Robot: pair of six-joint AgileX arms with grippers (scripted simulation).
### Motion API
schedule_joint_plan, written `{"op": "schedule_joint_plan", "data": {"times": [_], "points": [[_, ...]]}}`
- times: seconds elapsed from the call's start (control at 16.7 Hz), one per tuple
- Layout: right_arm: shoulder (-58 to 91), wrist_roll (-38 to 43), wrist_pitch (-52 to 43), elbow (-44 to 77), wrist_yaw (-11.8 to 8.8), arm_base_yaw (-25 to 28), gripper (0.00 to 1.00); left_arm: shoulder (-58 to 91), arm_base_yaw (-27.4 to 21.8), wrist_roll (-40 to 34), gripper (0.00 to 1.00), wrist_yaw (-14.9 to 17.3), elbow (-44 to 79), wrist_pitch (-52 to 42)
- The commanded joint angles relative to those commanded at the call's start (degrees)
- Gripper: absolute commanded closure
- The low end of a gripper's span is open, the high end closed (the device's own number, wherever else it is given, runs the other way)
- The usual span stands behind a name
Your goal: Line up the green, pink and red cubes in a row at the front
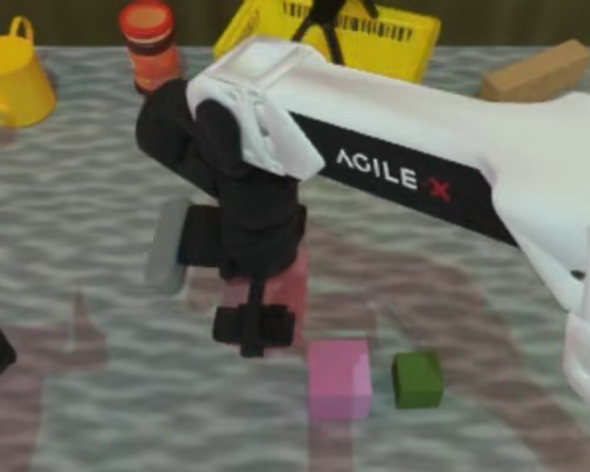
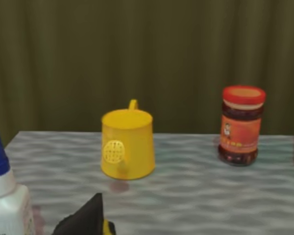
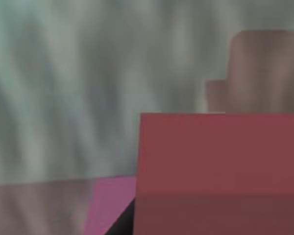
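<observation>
Salmon-red cube (image 1: 287,285), largest of three, is held clamped in the right gripper (image 1: 253,326) just left of the pink cube (image 1: 338,378) and green cube (image 1: 417,380), apparently so the front row is extended leftward; left arm parked.
</observation>
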Motion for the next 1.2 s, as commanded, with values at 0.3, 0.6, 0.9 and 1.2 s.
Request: {"op": "schedule_joint_plan", "data": {"times": [0.3, 0.6, 0.9, 1.2], "points": [[1.0, 1.5, -1.7, 3.6, 0.1, 7.2, 1.00, 0.0, 0.0, 0.0, 0.00, 0.0, 0.0, 0.0], [0.8, 1.5, -0.7, 2.5, 0.1, 7.1, 1.00, 0.0, 0.0, 0.0, 0.00, 0.0, 0.0, 0.0], [2.2, 1.7, 9.9, -6.4, 0.1, 7.1, 1.00, 0.0, 0.0, 0.0, 0.00, 0.0, 0.0, 0.0], [2.8, 1.7, 12.9, -9.2, 0.2, 7.3, 1.00, 0.0, 0.0, 0.0, 0.00, 0.0, 0.0, 0.0]]}}
